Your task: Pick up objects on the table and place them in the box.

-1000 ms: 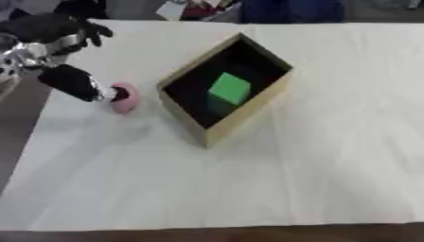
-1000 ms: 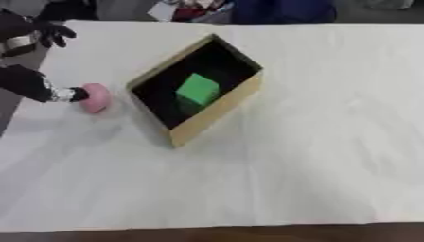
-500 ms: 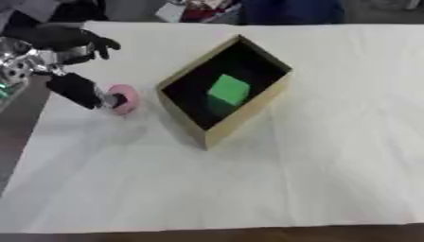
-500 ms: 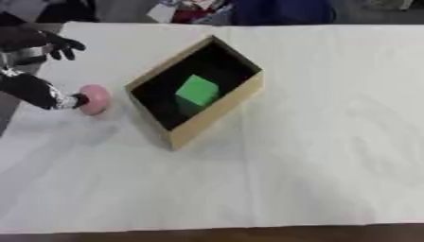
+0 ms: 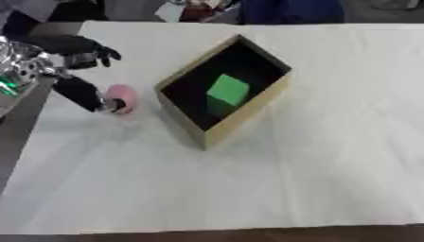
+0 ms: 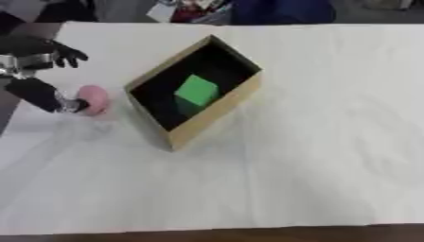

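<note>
The pink object (image 5: pixel 121 96) lies on the table (image 5: pixel 331 156) at nine o'clock of the box (image 5: pixel 217 134). Above it is the left hand (image 5: pixel 83 90), fingers spread, not yet closed. A grasp is needed next.

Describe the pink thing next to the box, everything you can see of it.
The pink thing is small, rounded and soft pink, smooth-looking; what it is made of is unclear. It lies on the white table cover, left of the open cardboard box and apart from it, not yet inside. The left hand reaches down toward it, one dark fingertip above its left side; it is not yet grasped.
</note>
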